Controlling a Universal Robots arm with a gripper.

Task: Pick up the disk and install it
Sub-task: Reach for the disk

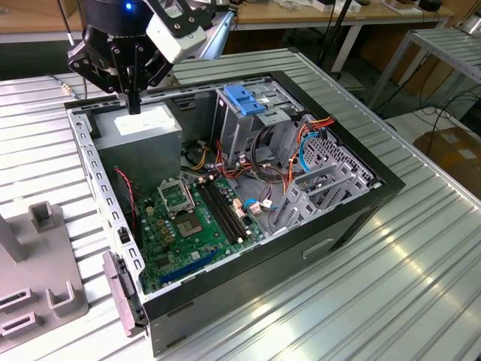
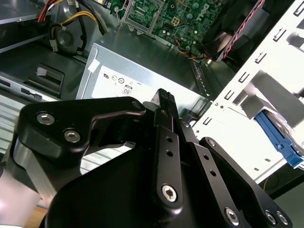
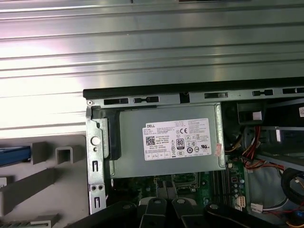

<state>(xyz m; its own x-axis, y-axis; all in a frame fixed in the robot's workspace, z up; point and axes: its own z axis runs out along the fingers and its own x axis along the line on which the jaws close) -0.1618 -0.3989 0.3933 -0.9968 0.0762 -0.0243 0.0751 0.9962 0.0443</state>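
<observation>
My gripper (image 1: 134,107) hangs over the back corner of the open computer case (image 1: 353,218), at the exterior view's left. Its black fingers (image 2: 164,97) are pressed together with nothing between them. They are just above the grey power supply box (image 3: 168,140) with its white sticker. Beyond the case wall, a blue strip of the disk (image 3: 13,156) peeks in beside the grey holder. In the second wrist view the disk (image 2: 279,137) shows as a blue edge with silver above it. The gripper is apart from the disk.
The metal drive cage (image 1: 252,120) with a blue latch piece (image 1: 242,98) on top stands mid-case. The green motherboard (image 1: 192,226) lies below it, with loose red, orange and blue cables (image 1: 316,131) to the side. A grey fixture (image 1: 37,286) sits on the ribbed metal table (image 1: 391,293).
</observation>
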